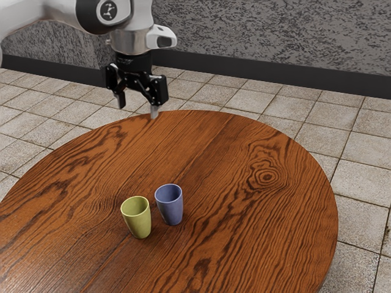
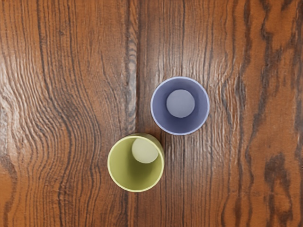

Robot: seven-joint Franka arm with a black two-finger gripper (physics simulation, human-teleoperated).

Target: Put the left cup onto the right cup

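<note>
**Approach stage, before any grasp.** The gripper point(image 1: 137, 101) hangs high over the far edge of the round wooden table point(image 1: 275, 238), its fingers spread with nothing between them. The two cups stand upright and open-mouthed on the near part of the table, toward 6 o'clock from the gripper in the exterior view.

**The objects.** The green cup point(image 1: 136, 217) is on the exterior view's left and is judged to be the one to move. It sits at about 8 o'clock from the blue cup point(image 1: 169, 204). The two stand just beside each other, and they do not touch. In the wrist view the green cup point(image 2: 136, 162) and the blue cup point(image 2: 180, 105) both appear as tapered tumblers with a thin rim, a smaller pale base and no handle.

**Doing the step well.** The descent should probably centre on the green cup. The fingers are best turned so that neither comes down on the side facing the blue cup, where clearance is least. A pinch across the rim wall or the outer body looks workable, and a nudge to the blue cup is the main risk.
</note>
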